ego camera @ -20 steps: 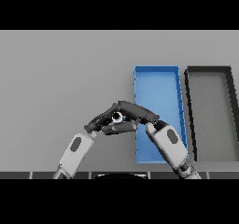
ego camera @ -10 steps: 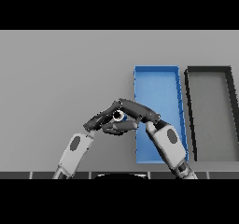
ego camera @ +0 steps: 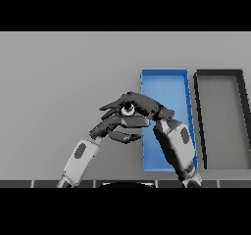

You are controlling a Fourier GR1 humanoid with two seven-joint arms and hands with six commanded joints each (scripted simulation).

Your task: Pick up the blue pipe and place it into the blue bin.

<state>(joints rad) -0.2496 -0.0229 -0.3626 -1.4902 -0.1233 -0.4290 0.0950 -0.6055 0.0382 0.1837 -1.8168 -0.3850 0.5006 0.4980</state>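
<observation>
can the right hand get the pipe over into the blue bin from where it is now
Probably yes: the right hand holds the blue pipe just left of the blue bin, and nothing stands between them.

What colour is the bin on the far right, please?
Dark grey, nearly black: the right bin, clearest in the head view.

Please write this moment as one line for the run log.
right hand: shut on blue pipe, left of blue bin | left hand: open, just below pipe | black bin: right of blue bin
</observation>
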